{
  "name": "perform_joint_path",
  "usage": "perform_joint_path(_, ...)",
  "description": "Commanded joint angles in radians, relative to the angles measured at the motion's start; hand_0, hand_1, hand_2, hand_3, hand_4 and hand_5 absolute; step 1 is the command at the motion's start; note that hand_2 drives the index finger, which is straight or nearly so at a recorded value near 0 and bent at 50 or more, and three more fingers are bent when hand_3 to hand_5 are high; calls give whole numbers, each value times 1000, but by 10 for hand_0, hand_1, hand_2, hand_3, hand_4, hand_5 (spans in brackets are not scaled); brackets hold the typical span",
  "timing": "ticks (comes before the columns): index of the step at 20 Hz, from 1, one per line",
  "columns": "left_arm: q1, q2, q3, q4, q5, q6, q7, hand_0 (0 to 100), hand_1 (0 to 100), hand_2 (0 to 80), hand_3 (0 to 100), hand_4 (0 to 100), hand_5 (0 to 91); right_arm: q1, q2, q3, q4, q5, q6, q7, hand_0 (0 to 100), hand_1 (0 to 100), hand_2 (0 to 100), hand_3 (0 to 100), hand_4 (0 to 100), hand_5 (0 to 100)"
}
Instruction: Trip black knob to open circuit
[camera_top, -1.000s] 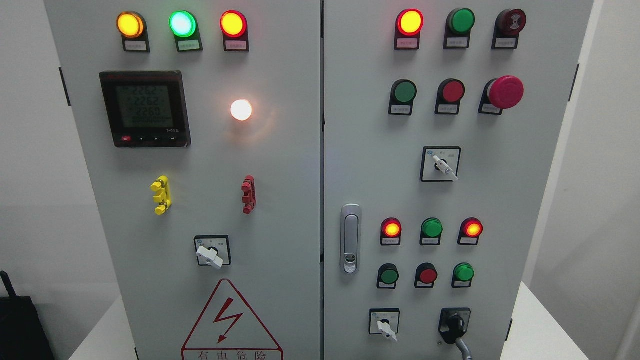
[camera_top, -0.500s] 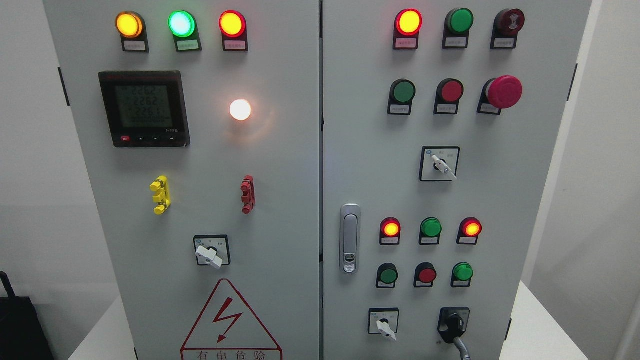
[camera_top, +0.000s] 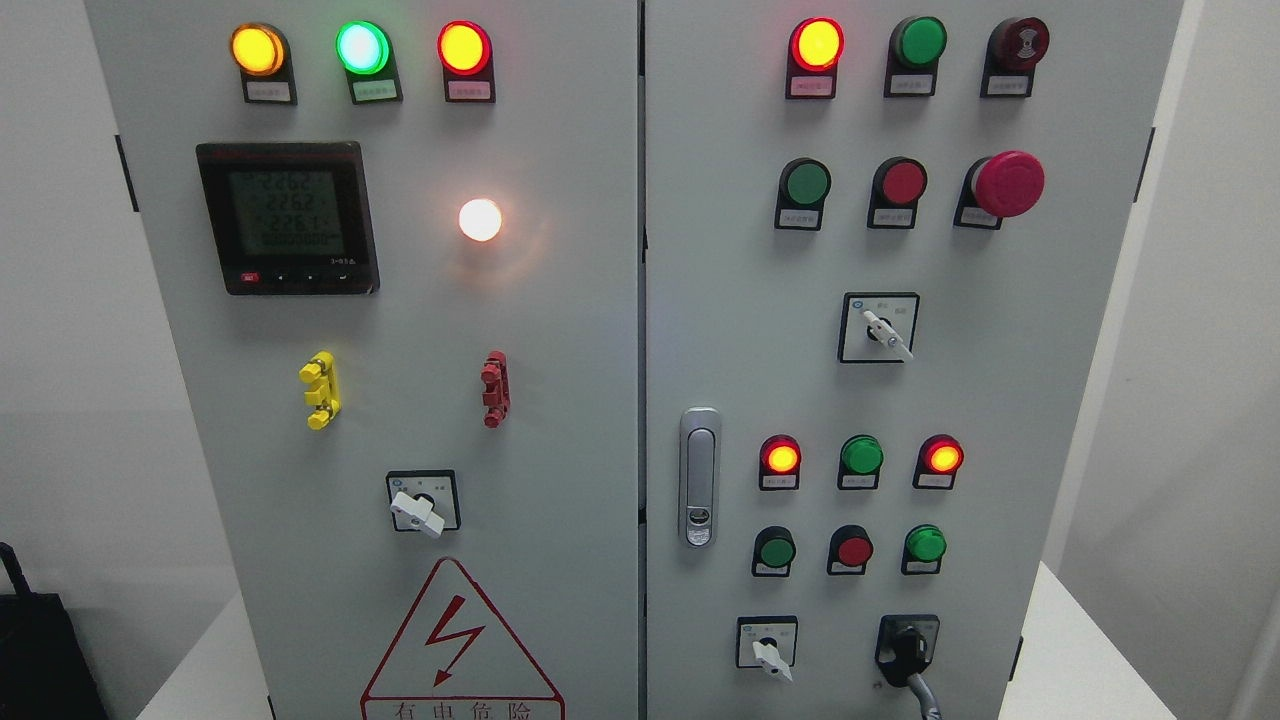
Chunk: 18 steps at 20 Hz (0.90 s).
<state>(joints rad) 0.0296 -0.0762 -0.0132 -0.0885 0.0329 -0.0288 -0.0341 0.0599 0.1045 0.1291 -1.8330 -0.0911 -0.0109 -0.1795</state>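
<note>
A: Biggest first. Grey cabinet (camera_top: 560, 400), two doors, fills the head view. Left door (camera_top: 560, 330), right door (camera_top: 1010, 400), seam down the middle.

B: Hands?

A: Neither robot hand shows, so can't tell released, clenched or grasping.

B: Left door contents?

A: Meter (camera_top: 288, 217) upper left, dark frame, lit screen, digits too blurry to read. Warning triangle (camera_top: 462, 645) at the bottom, red outline with a lightning bolt, cut by the frame edge. Top row: amber lamp (camera_top: 257, 49), green lamp (camera_top: 362, 47), red-ringed lamp (camera_top: 464, 47), all lit. White lamp (camera_top: 480, 220) glowing right of the meter. Below that, yellow clip (camera_top: 321, 390) and red clip (camera_top: 494, 388), well apart. White selector (camera_top: 420, 510) above the triangle, handle pointing lower right.

B: Right door?

A: Latch (camera_top: 700, 477) by the seam. Red mushroom button (camera_top: 1008, 184) upper right. Top row there: one lamp lit red, a green one dark, a dark red buzzer. Rows of green and red buttons and lamps further down. Two more white selectors, one mid-door, one bottom.

B: Task item?

A: Black knob (camera_top: 907, 645), bottom right of the right door, just right of the lower white selector. Handle points down; a grey cable hangs below it. Nothing touching it.
</note>
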Motion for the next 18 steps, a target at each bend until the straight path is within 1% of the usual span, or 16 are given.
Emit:
perform_joint_path(1, 0, -1, 1, 1, 2, 1, 0, 120, 389, 0, 0, 0, 0, -38, 15, 53, -31, 7, -21, 37, 957, 988, 0, 1000, 1000, 916)
perform_joint_path(7, -2, -1, 1, 1, 2, 1, 0, 120, 389, 0, 0, 0, 0, -40, 17, 64, -31, 7, -21, 37, 957, 989, 0, 1000, 1000, 915)
perform_joint_path(18, 0, -1, 1, 1, 2, 1, 0, 120, 389, 0, 0, 0, 0, -37, 15, 64, -31, 7, -23, 35, 962, 995, 0, 1000, 1000, 913)
